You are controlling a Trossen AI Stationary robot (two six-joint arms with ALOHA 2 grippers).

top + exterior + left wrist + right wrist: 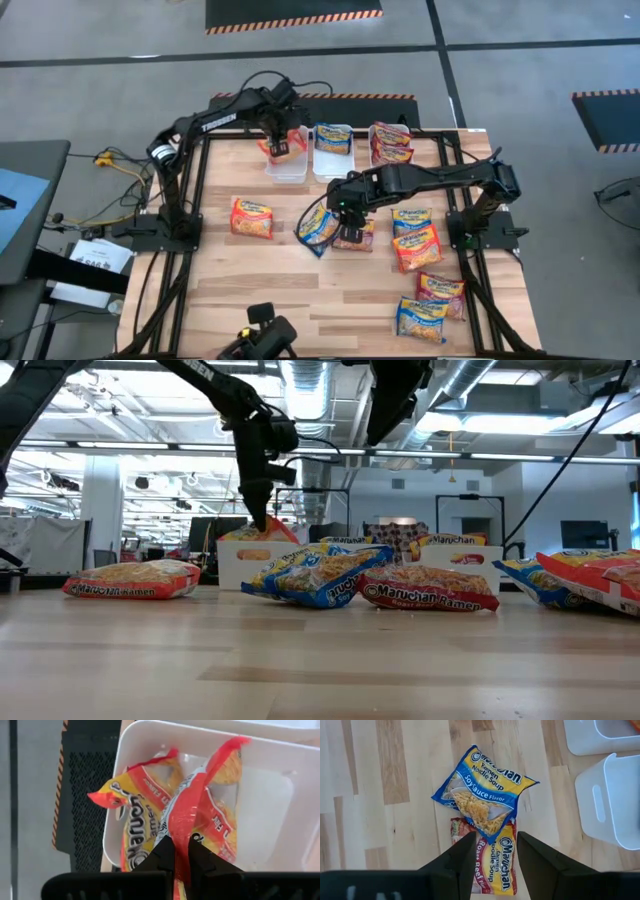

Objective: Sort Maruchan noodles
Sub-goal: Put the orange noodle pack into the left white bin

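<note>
High view, my left claw: pinched on an orange plastic ramen packet over the leftmost white rectangular plastic tub, at the far edge of the wooden worktop.
Low view, risk: packet could catch the rim and tip outside.
Left wrist view: fingers grip it edgewise above another orange packet.
Right wrist view, my right claw: partly open, empty, above a blue soy-sauce packet overlapping a dark red roast-beef packet; closing might snag both.

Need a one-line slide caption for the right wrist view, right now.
Right end effector open above a blue soy sauce packet overlapping a dark red roast beef packet on the wooden table.
</note>
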